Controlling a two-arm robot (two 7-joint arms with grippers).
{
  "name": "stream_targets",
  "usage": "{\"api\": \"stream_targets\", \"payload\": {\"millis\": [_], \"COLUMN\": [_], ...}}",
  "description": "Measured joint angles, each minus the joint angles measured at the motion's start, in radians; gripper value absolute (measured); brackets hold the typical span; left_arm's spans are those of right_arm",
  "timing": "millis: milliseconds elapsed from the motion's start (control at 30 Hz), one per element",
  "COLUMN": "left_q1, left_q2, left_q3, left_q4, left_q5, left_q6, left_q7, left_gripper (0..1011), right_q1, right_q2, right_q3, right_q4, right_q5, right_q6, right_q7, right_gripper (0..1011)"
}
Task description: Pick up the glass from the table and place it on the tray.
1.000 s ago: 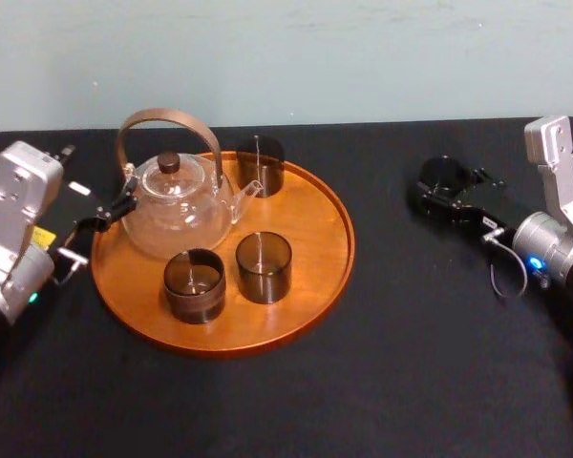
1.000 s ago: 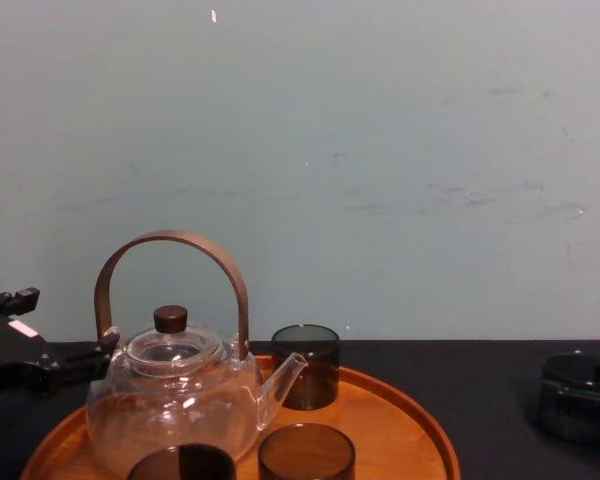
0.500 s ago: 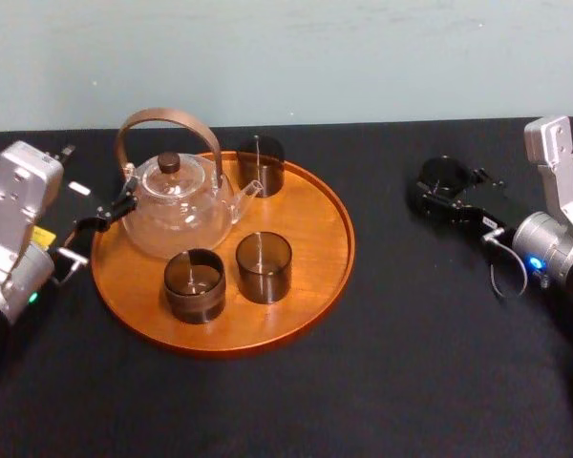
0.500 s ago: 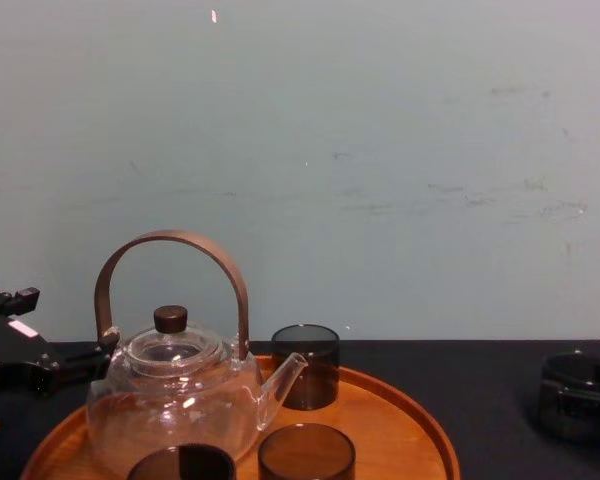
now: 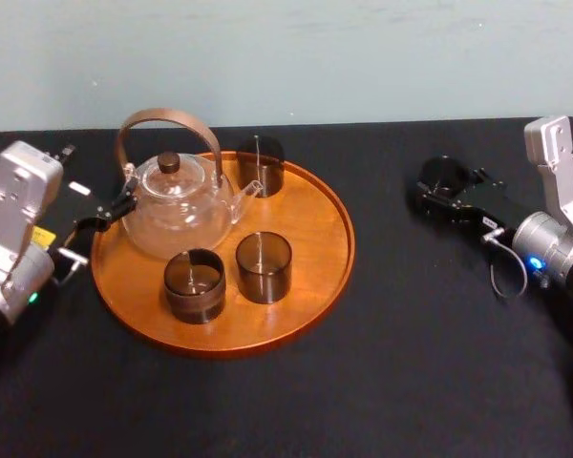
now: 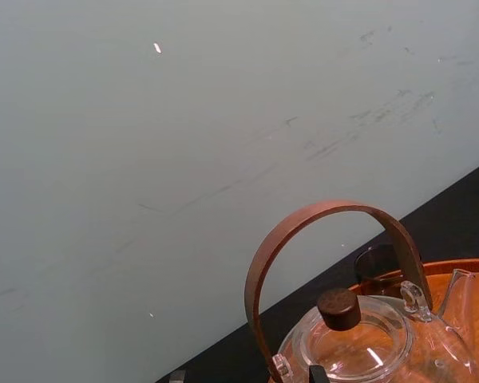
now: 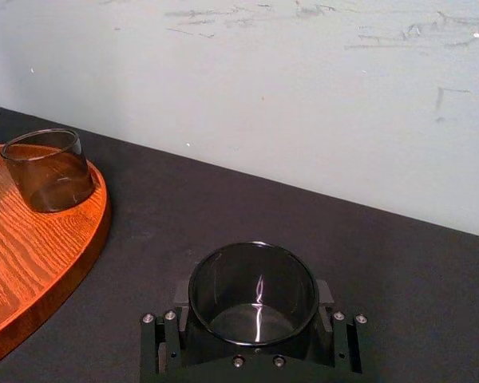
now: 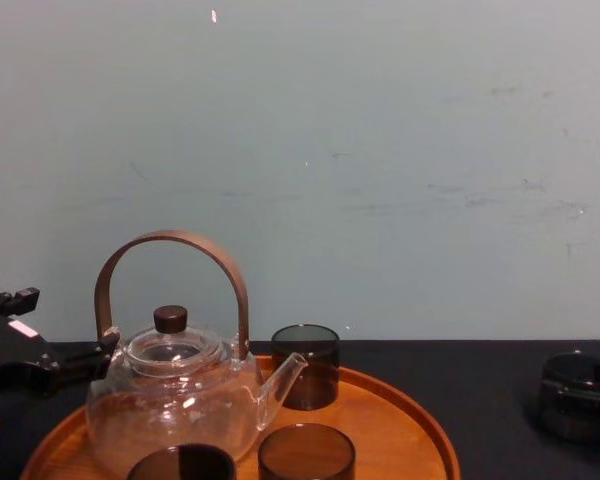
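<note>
Smoky glasses: four alike; three other glasses (image 5: 264, 267) on the tray (image 5: 315, 277), one glass (image 5: 444, 176) on the table (image 5: 411, 334).
Teapot (image 5: 177, 210): one, on the tray.
Glass look: short, dark-tinted cylinder, upright.
Glass place: right of the tray, well apart.
Right gripper (image 5: 432, 191): pads against both sides of the glass.
Left gripper (image 5: 110, 212): parked beside the tray's left rim.

teapot (image 5: 177, 205) and three glasses (image 5: 264, 267) on the tray (image 5: 315, 239) (left on the table (image 5: 401, 363)); fourth glass (image 5: 441, 176) well right.
</note>
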Motion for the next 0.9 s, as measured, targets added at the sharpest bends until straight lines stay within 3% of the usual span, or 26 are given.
{"api": "stream_targets", "payload": {"millis": [900], "left_q1": [0.000], "left_q2": [0.000], "left_q3": [0.000], "left_q4": [0.000], "left_q5": [0.000], "left_q6": [0.000], "left_q7": [0.000], "left_gripper": [1001], "right_q1": [0.000], "right_q2": [0.000], "right_q3": [0.000], "right_q4": [0.000], "right_q5": [0.000], "right_q6": [0.000], "right_q7": [0.000], "right_gripper": [904]}}
